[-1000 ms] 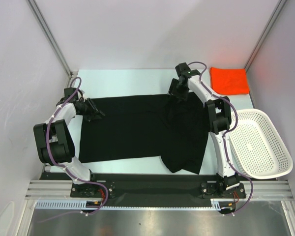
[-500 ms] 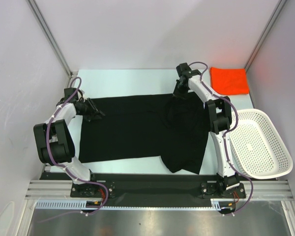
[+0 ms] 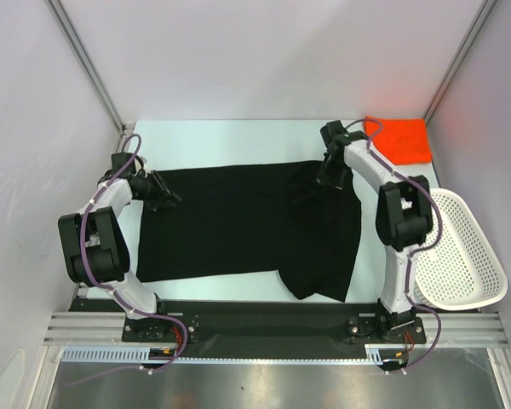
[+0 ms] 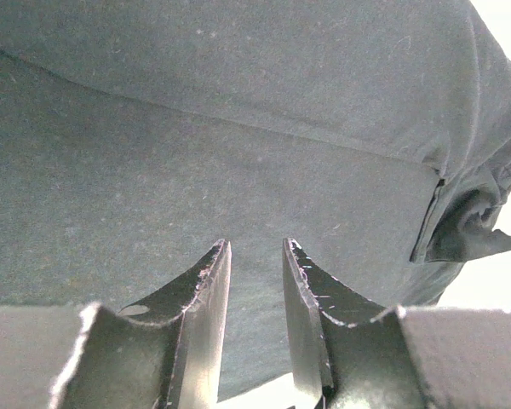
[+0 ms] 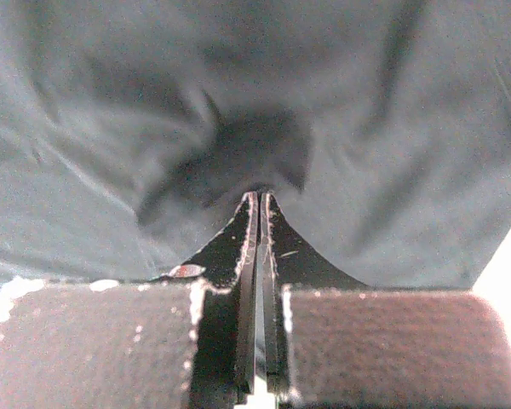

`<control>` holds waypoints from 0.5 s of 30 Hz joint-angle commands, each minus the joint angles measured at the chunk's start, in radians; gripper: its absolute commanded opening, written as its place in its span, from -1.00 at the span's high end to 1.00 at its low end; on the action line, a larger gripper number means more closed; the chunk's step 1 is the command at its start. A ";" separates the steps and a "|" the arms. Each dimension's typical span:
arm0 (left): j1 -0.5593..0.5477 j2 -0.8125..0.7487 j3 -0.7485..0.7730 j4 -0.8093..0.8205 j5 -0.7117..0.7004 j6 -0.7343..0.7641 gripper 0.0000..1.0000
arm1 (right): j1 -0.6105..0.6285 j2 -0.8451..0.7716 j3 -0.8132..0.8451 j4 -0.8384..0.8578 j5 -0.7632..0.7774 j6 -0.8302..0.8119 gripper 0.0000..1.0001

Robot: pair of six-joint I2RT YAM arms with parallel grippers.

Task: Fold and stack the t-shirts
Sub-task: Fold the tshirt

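Black t-shirt (image 3: 230,221) lies spread across the tabletop (image 3: 221,141), its right part folded over and hanging lower toward the near edge. Everything else is placed from that shirt. At its left edge sits the left tool (image 4: 254,247), tips apart with a narrow gap and dark cloth right beneath them. Over at the shirt's far right corner, the right tool (image 5: 257,198) is pressed together, empty above the black cloth, and wrinkles show beneath the tips. Just beyond that same corner, the orange-red t-shirt (image 3: 404,141) lies as a flat folded square, apart from the black one. Off the shirt's right side stands the white mesh basket (image 3: 468,256).
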 commanded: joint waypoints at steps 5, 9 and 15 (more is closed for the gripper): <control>0.006 0.009 -0.013 0.014 0.003 0.023 0.28 | 0.004 -0.216 -0.264 0.107 0.072 0.044 1.00; 0.008 0.015 -0.015 0.017 0.007 0.020 0.28 | -0.001 -0.229 -0.292 0.116 0.075 0.048 0.92; 0.011 0.015 -0.012 0.013 0.007 0.026 0.27 | -0.005 -0.230 -0.327 0.072 0.069 -0.008 0.55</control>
